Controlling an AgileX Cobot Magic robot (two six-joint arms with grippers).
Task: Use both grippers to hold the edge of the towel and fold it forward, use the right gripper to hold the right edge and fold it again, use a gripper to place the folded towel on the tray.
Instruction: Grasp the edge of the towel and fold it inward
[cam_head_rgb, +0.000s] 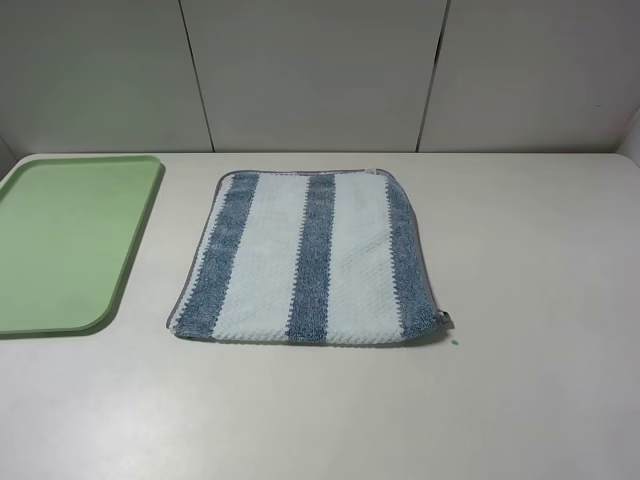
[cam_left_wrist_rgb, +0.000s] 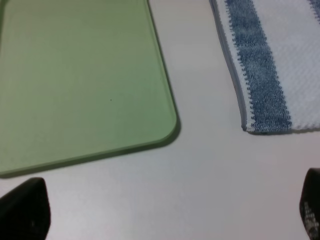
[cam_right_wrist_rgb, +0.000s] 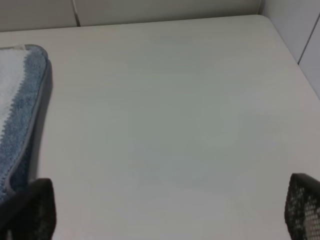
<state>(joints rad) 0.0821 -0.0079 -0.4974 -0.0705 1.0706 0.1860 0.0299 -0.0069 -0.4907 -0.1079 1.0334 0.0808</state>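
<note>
Nine o'clock on white table (cam_head_rgb: 520, 300): flat light green rectangular plastic tray (cam_head_rgb: 60, 240), set aside as final drop-off. Left gripper (cam_left_wrist_rgb: 167, 220): fingers (cam_left_wrist_rgb: 25, 212) wide, empty, near the tray's five o'clock corner. Centre: blue-grey and white striped terry towel (cam_head_rgb: 310, 260), spread flat, six o'clock hem (cam_head_rgb: 300, 340) probably offered for a two-gripper pinch. Right gripper (cam_right_wrist_rgb: 167, 210): fingers (cam_right_wrist_rgb: 30, 212) wide, empty, off the towel's three o'clock edge. Corner tag (cam_head_rgb: 445, 319) at five o'clock unreadable; no other writing.
</note>
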